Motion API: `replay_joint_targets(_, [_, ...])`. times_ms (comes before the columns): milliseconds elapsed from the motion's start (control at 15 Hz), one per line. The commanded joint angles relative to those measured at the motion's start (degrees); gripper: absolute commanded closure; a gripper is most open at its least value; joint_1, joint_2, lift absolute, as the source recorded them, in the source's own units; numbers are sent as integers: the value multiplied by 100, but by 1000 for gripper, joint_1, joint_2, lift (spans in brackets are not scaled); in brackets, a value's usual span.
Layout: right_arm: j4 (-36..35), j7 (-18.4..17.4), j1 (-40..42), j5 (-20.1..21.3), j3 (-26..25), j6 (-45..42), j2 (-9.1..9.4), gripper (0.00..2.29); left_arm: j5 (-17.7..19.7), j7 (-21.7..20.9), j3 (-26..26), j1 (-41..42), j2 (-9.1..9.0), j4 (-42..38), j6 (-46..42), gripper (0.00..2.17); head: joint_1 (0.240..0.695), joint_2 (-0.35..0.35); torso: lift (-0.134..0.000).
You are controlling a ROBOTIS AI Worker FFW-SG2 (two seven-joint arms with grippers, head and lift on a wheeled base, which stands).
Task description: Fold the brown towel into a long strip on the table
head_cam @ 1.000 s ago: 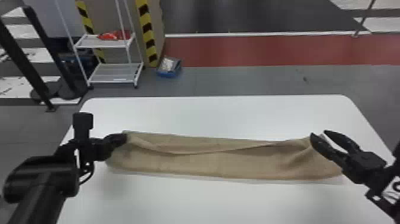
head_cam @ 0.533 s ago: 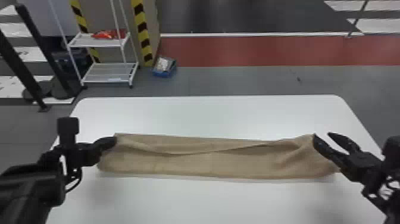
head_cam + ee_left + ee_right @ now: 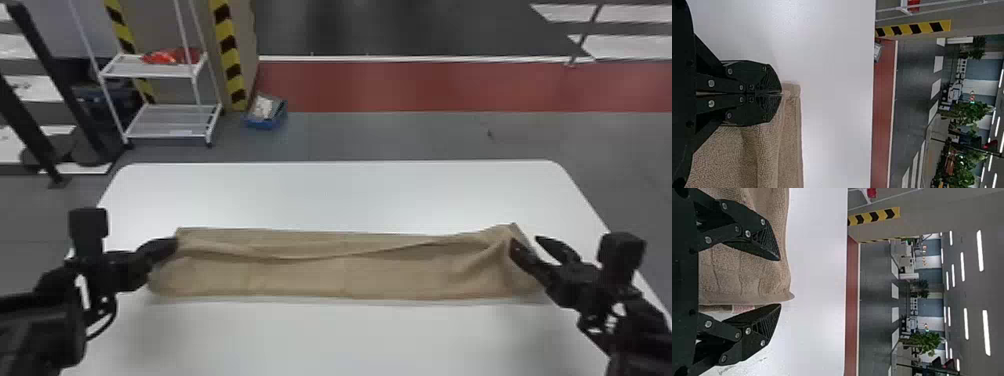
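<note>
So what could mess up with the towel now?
The right gripper is open around the end of the brown towel, so it might pinch only one layer. The left gripper is shut on the other end; a hard pull could twist the strip crooked. And the sagging fold along the top could get squashed into a lump.

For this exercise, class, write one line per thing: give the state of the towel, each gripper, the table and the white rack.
Brown towel: laid in a long strip, wrinkled at its right end.
Left gripper: shut on the towel's left end.
Right gripper: open, at the towel's right end.
Table: standing, bearing the towel.
White rack: upright, loaded with something red.
</note>
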Motion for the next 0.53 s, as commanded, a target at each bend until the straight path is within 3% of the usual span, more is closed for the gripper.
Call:
replay_joint_targets(0, [50, -30, -66, 35, 33, 328, -10, 569, 0, 0, -7, 73, -7, -76, -12, 1440, 695, 13, -57])
replay_joint_targets(67, [103, -47, -128, 132, 33, 504, -10, 680, 0, -9, 2, 81, -7, -85, 6, 1440, 695, 13, -57])
replay_joint_targets(333, [138, -83, -163, 211, 25, 574, -1, 684, 0, -44, 11, 116, -7, -85, 41, 1440, 695, 11, -57])
replay_joint_targets(467, [76, -39, -128, 176, -2, 592, -1, 1133, 0, -44, 11, 134, -24, -85, 41, 1440, 695, 11, -57])
